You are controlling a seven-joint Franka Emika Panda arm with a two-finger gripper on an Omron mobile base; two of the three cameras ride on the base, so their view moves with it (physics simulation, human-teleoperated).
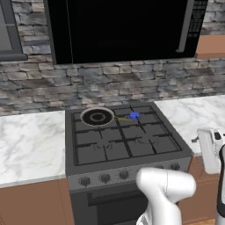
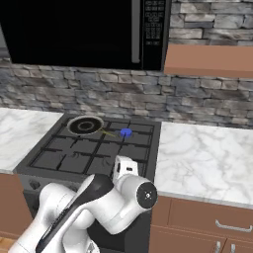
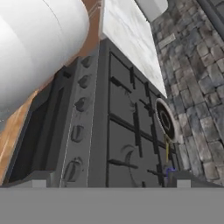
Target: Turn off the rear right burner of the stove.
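You are at the approach step: nothing on the stove (image 1: 127, 165) has been touched yet, and the arm is folded low in front of it. In the left base view the stove sits in the centre of the frame, its row of round knobs (image 1: 104, 177) running along the front panel just above the oven door. The rear right burner (image 1: 134, 115) is in the upper middle of that view, marked by a small blue spot, the tip of the pan's handle; in the right base view the same blue spot lies left of centre.

The gripper (image 3: 109, 183) shows as two grey tips at the bottom edge of the hand view, standing wide apart and holding nothing. That view looks sideways along the stove, with the knobs in a column at centre left.

Your next move, as I judge it, is to pick the knob that governs the rear right burner, bring the open tips around it and turn it.

The one vessel is a round silver-rimmed pan (image 1: 97, 117) on the rear left burner; it looks empty.
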